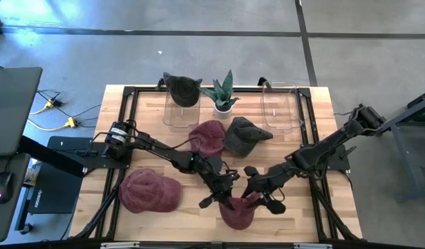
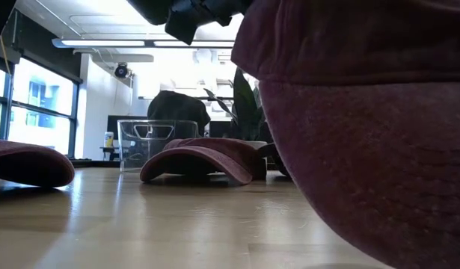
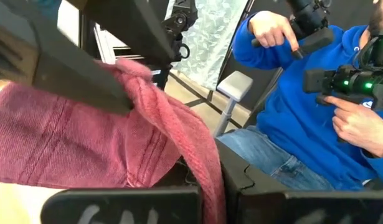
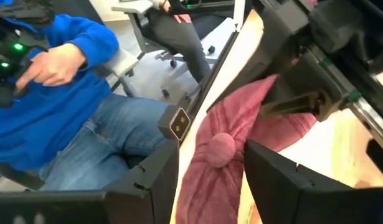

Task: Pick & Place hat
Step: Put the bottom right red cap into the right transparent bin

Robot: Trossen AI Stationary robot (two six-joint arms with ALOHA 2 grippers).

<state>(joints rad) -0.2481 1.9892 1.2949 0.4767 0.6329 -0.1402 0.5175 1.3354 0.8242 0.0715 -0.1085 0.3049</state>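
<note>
High view: 5 hats, 2 clear bins [image 1: 281, 105], 1 plant [image 1: 222, 93].

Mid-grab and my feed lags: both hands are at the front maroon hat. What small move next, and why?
Probably lift it a little with both hands together. The left hand and right hand both hold cloth of the maroon hat near the table's front edge. The low view shows it bulging right at the camera, so raise it straight up before carrying.

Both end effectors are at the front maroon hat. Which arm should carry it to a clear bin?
Probably right. Both the left end effector and the right end effector grip the maroon hat, but the empty bin sits on the right arm's side.
</note>
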